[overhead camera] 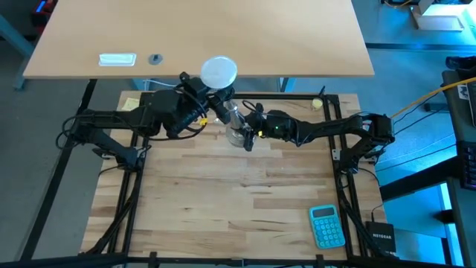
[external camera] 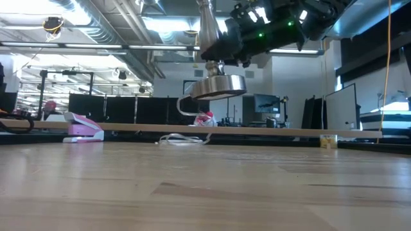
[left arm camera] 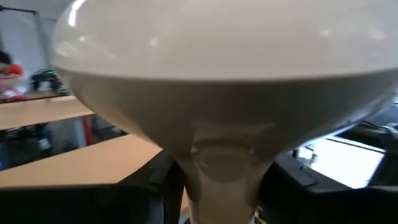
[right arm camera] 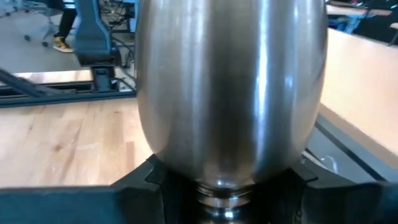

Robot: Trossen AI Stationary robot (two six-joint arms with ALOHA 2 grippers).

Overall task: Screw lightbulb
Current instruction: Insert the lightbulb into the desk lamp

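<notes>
The white frosted lightbulb (overhead camera: 219,72) is held up over the table's far middle, globe upward, by my left gripper (overhead camera: 210,95), which is shut on it. In the left wrist view its globe (left arm camera: 217,56) fills the picture. Just below and to its right, my right gripper (overhead camera: 249,132) is shut on the shiny metal socket stand (overhead camera: 236,125). The stand's round base (external camera: 218,85) hangs well above the wooden table (external camera: 205,186). Whether the bulb's neck is in the stand's top is hidden by the globe and grippers. My left gripper pinches the bulb's narrow neck (left arm camera: 221,177) between its two fingers (left arm camera: 163,186), just under the globe. The fingers come from the table's left. The bulb is lifted clear, globe up and tilted a little. My right gripper pinches the stand's narrow stem (right arm camera: 225,194) between its two fingers (right arm camera: 140,186), where the wide shiny body (right arm camera: 230,87) tapers in. The fingers come from the table's right and lie across the stem. The stand is lifted clear of the table and tilted.
A teal calculator (overhead camera: 327,225) lies at the table's near right, with a black box (overhead camera: 381,238) beside the frame. A yellow note (overhead camera: 132,103) lies at the far left. A lighter desk (overhead camera: 201,37) stands behind, and a pink stapler (external camera: 82,128) shows on the table by the far edge.
</notes>
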